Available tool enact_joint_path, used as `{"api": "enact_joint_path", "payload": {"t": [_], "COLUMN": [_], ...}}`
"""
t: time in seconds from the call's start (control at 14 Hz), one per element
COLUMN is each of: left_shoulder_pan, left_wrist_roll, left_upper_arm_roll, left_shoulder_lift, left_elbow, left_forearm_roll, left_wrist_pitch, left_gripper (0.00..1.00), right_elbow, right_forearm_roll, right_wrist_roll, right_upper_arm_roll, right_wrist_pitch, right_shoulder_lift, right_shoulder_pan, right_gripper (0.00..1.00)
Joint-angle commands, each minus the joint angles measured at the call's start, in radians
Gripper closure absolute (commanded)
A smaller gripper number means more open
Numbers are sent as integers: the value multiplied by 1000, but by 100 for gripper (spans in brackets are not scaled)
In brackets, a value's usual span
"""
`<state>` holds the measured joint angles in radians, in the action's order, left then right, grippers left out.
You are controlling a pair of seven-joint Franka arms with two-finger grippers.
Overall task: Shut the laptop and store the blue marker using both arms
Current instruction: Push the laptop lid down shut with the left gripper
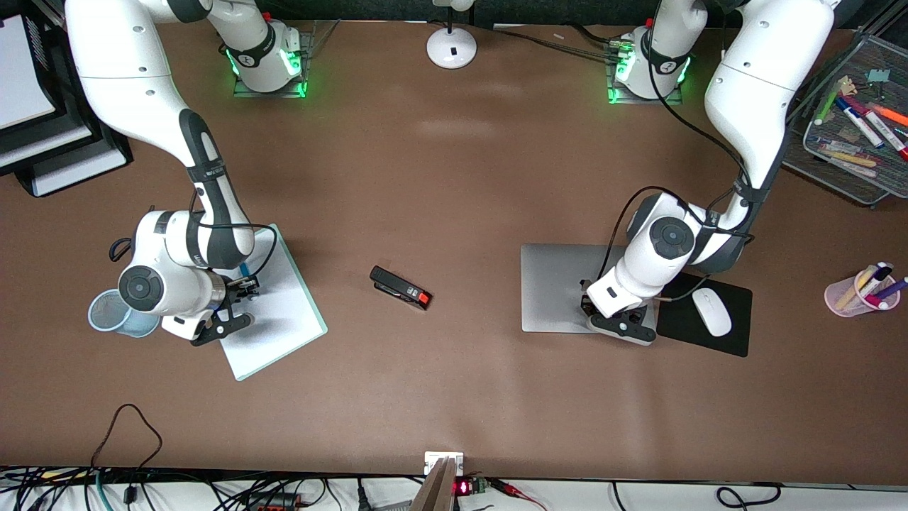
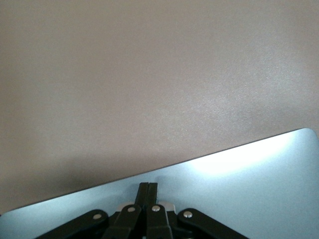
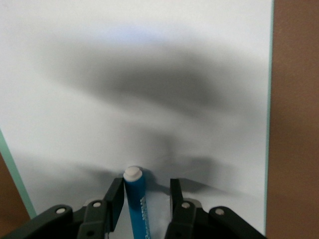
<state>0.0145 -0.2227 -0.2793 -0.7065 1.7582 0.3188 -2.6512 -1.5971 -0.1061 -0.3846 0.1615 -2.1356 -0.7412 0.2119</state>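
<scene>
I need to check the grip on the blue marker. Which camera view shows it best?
The right wrist view: the blue marker stands between the right gripper fingers over the white board, white end visible. The front view shows only a blue sliver by the wrist. The left wrist view shows none of it.

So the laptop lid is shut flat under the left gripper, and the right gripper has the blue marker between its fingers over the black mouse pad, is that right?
Not quite. The laptop is shut flat under the left gripper, but the right gripper, with the blue marker between its fingers, is over the white board, not the black mouse pad. The right wrist view shows the white surface below the marker.
</scene>
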Motion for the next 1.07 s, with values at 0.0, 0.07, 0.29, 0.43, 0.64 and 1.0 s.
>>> {"api": "enact_joint_path", "payload": {"t": [0.0, 0.07, 0.29, 0.43, 0.64, 1.0], "left_shoulder_pan": [5, 7, 8, 4, -1, -2], "left_wrist_roll": [3, 3, 3, 2, -4, -3], "left_upper_arm_roll": [2, 3, 2, 3, 2, -9], "left_shoulder_lift": [-34, -42, -60, -63, -56, 7], "left_elbow": [-36, -37, -46, -46, -46, -46], "left_forearm_roll": [28, 28, 28, 28, 28, 28], "left_wrist_pitch": [2, 2, 2, -26, -24, 101], "left_gripper": [100, 100, 100, 100, 100, 100], "right_elbow": [20, 20, 22, 22, 22, 22], "right_forearm_roll": [-17, -17, -18, -20, -20, -21], "right_wrist_roll": [-13, -13, -13, -13, -13, -13], "right_upper_arm_roll": [-3, -3, -5, -5, -5, -5], "right_wrist_pitch": [-4, -4, -4, -4, -4, -4], "right_shoulder_lift": [-12, -12, -14, -14, -14, -14], "right_shoulder_pan": [-2, -2, -2, -2, 0, 0], "right_gripper": [55, 55, 58, 59, 63, 69]}}
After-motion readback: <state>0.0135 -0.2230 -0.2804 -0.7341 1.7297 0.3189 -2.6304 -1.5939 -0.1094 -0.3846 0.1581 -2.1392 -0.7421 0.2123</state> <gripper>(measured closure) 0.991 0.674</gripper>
